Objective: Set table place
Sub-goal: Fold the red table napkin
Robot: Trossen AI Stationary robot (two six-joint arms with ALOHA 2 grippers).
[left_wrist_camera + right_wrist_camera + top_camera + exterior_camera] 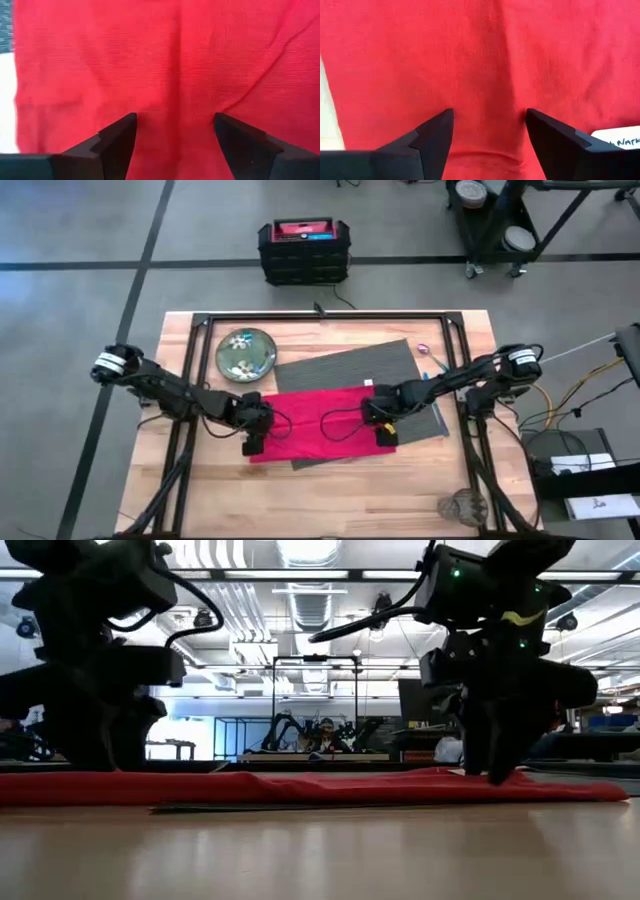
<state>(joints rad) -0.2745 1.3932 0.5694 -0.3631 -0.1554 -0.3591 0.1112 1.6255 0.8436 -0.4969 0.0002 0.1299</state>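
A red napkin [315,425] lies spread flat, partly on the tilted dark grey placemat [385,370] and partly on the wooden table [330,480]. My left gripper [252,438] stands open over the napkin's left end, and red cloth fills the gap between its fingers [175,120]. My right gripper [383,428] stands open over the napkin's right end [490,114]. A green flowered plate [246,353] rests on the table at the far left of the placemat. Thin blue and purple utensils [432,362] lie by the placemat's far right corner. My left gripper points down at the napkin's left end [175,100], fingers apart. In the low view its fingers [95,762] reach down to the flat cloth; whether they touch it I cannot tell. My right gripper points down at the napkin's right end [490,90], fingers apart. In the low view its fingertips [497,776] meet the top of the cloth, which lies flat on the placemat.
A clear glass [462,505] stands at the table's near right corner. A black crate [304,250] sits on the floor beyond the far edge. Bare wood shows along the near edge [330,490].
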